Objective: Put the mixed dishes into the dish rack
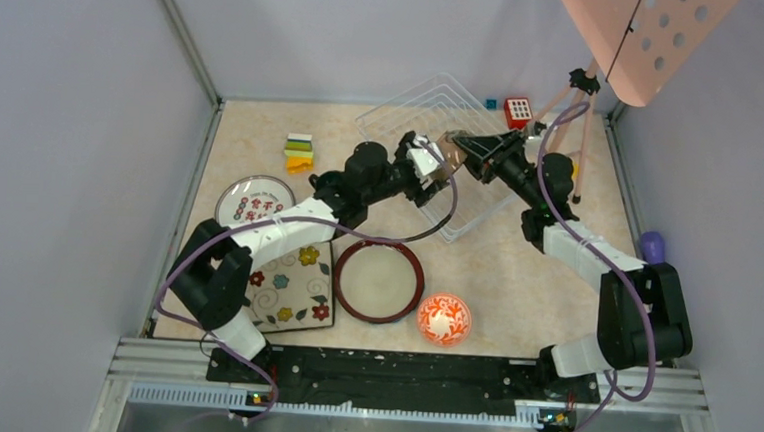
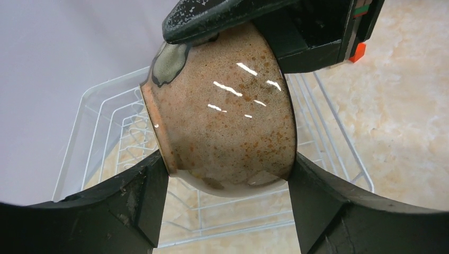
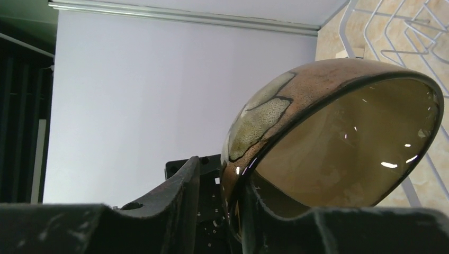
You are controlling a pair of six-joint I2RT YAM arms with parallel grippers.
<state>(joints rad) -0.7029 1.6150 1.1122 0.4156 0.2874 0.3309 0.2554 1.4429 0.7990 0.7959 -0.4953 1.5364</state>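
Note:
The brown bowl (image 1: 452, 152) hangs on its side above the white wire dish rack (image 1: 427, 99). My left gripper (image 1: 435, 163) is shut on it: in the left wrist view (image 2: 226, 161) its fingers press the bowl (image 2: 227, 111) at foot and rim, over the rack (image 2: 106, 116). My right gripper (image 1: 469, 147) straddles the bowl's rim; in the right wrist view (image 3: 222, 174) one finger sits inside the bowl (image 3: 344, 143) and a gap shows beside the outer finger. The red-rimmed plate (image 1: 379, 281), orange bowl (image 1: 444, 318), square floral plate (image 1: 293, 289) and red-marked plate (image 1: 256, 200) lie on the table. The blue plate is out of view and the teal mug is partly in view beside my left arm.
A stack of coloured blocks (image 1: 300, 153) lies left of the rack and a red cube (image 1: 518, 111) behind it. A tripod (image 1: 577, 108) stands at the back right under a pink perforated panel (image 1: 640, 31). A purple object (image 1: 653, 246) sits by the right wall.

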